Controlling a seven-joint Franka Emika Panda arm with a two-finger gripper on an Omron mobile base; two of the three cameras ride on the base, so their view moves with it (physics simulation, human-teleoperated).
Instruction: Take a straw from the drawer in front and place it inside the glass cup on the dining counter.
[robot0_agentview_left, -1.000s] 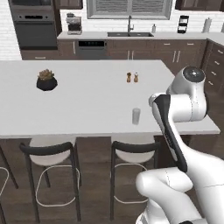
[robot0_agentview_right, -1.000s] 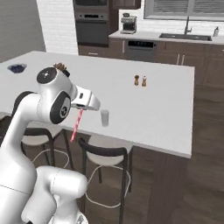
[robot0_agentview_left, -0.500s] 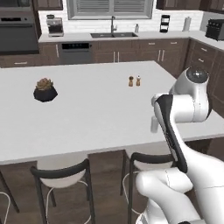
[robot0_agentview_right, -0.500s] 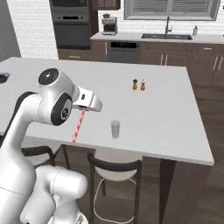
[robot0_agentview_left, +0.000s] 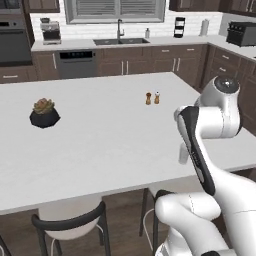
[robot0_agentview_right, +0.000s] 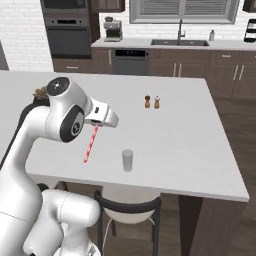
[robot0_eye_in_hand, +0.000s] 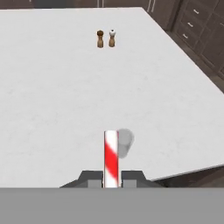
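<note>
Currently the step in hand is carrying the straw to the glass cup and lowering it in.

Method, as a judgement: bring the hand over until the straw's lower tip sits directly above the cup's mouth, swing the straw closer to vertical, then descend slowly so the tip enters without nudging the rim. Release only once the tip is well inside. The cup is small and light-looking and stands near the table's front edge, so a sideways knock could tip it or push it off.

Hand: fingers closed together on the straw, clamped at its upper end. In the right base view the straw hangs down from the hand at a slant, clear of the table. In the hand view the straw rises between the 2 fingertips, red and white striped.

Cup position: below the hand and just off to 1 side of the straw's tip, not yet under it. In the hand view the cup shows just beside the straw.

2 shakers stand well beyond the hand, out of the path.
</note>
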